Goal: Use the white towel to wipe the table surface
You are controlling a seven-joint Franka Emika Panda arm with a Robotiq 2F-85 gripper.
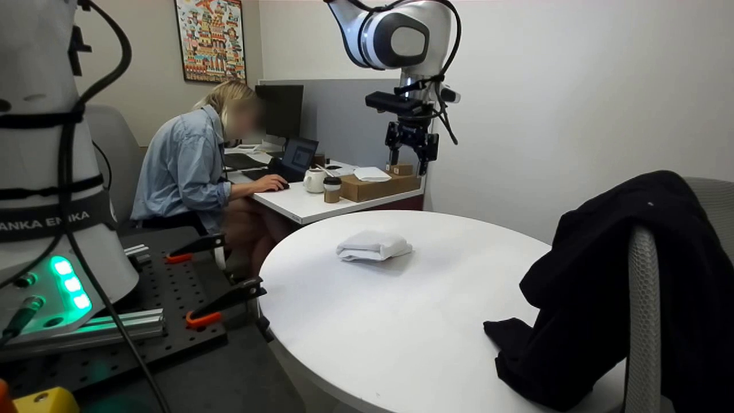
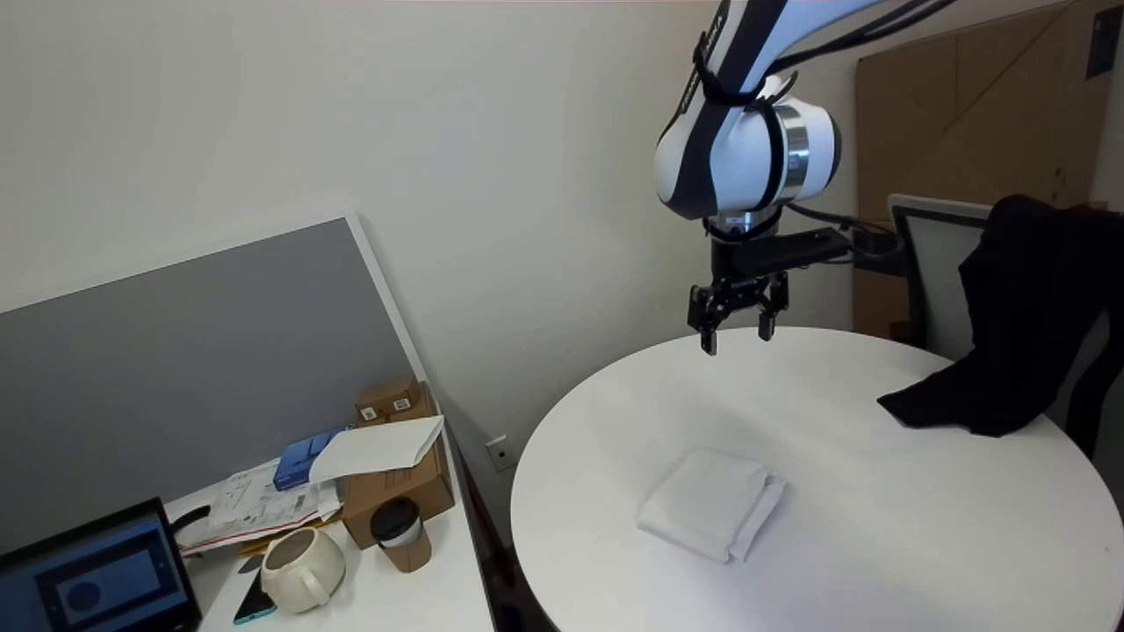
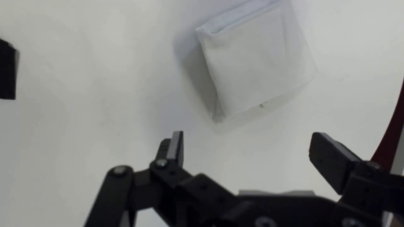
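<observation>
The white towel lies folded into a flat, roughly square pad on the round white table. It also shows in an exterior view and in the wrist view, in the upper middle. My gripper is open with nothing between its fingers. It points down and hangs well above the table, apart from the towel; it also shows in an exterior view. In the wrist view the open fingers stand wide apart below the towel's near corner.
A black garment drapes over a chair, its end lying on the table edge; it also shows in an exterior view. A desk with a coffee cup, mug and cardboard box adjoins. A person sits there.
</observation>
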